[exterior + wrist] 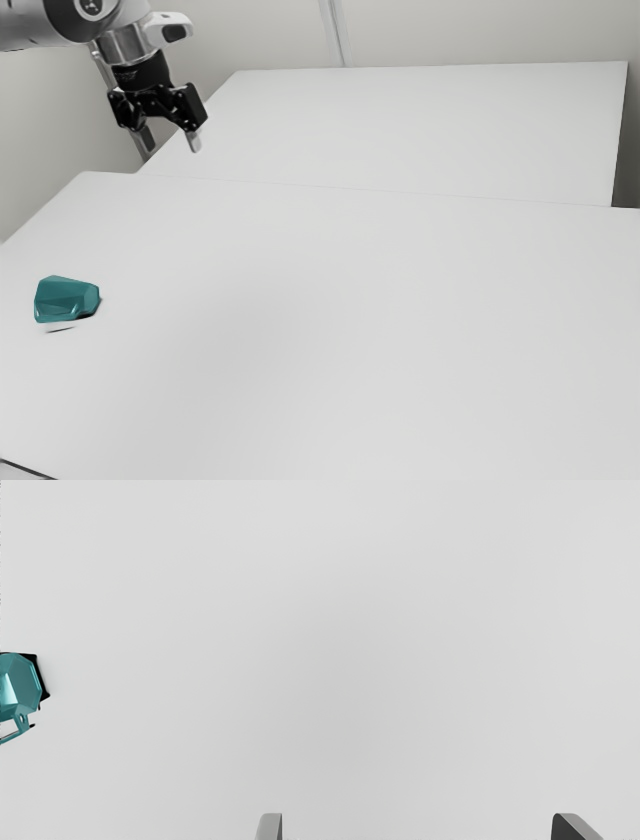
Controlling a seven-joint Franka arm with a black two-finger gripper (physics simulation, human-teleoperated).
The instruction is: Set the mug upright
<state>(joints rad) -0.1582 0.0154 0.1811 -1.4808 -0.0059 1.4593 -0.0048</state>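
High above the table, at the exterior view's upper left, hangs my gripper (pixel 172 147), well apart from the mug. The gripper (pixel 417 826) is open in the wrist view, its two fingertips wide apart with nothing between them. A teal faceted mug (pixel 66 299) lies on its side on the table toward the exterior view's left edge. In the wrist view the mug (pixel 20 682) is partly cut off by the picture's edge; its flat base and part of its handle show, with a dark shadow beside it.
The white table (pixel 330 330) spreads broadly under the arm and the mug. Another white surface (pixel 400 130) stands behind it, against pale walls. A thin dark line crosses the exterior view's lower left corner.
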